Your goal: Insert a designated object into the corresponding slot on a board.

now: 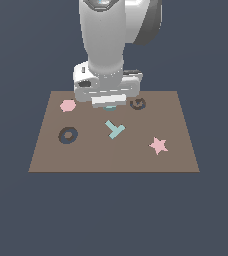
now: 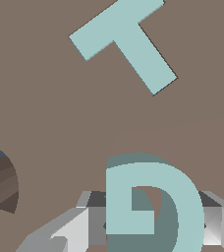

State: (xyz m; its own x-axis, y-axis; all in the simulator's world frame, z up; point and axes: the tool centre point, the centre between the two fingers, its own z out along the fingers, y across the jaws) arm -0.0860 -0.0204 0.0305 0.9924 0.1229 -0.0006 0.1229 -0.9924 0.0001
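Pincer down low at the far side of the board, G piece between its fingers.

From the exterior view I see my pincer (image 1: pixel 109 104) low over the board (image 1: pixel 86 155), with a sliver of the teal G (image 1: pixel 110 107) showing just under it. On the wrist view the G (image 2: pixel 182 197) sits between the two grey fingers (image 2: pixel 74 231), one on each side; they look closed in on it, though I cannot tell whether the pads actually touch it. The slot (image 1: pixel 137 103) is the small dark recess just beside the pincer, toward the exterior view's right; its curved edge (image 2: pixel 6 184) also shows on the wrist view. The teal T (image 1: pixel 115 129) lies near the board's middle. A pink hexagon (image 1: pixel 67 105), a dark ring (image 1: pixel 68 135) and a pink star (image 1: pixel 158 145) are spread elsewhere.
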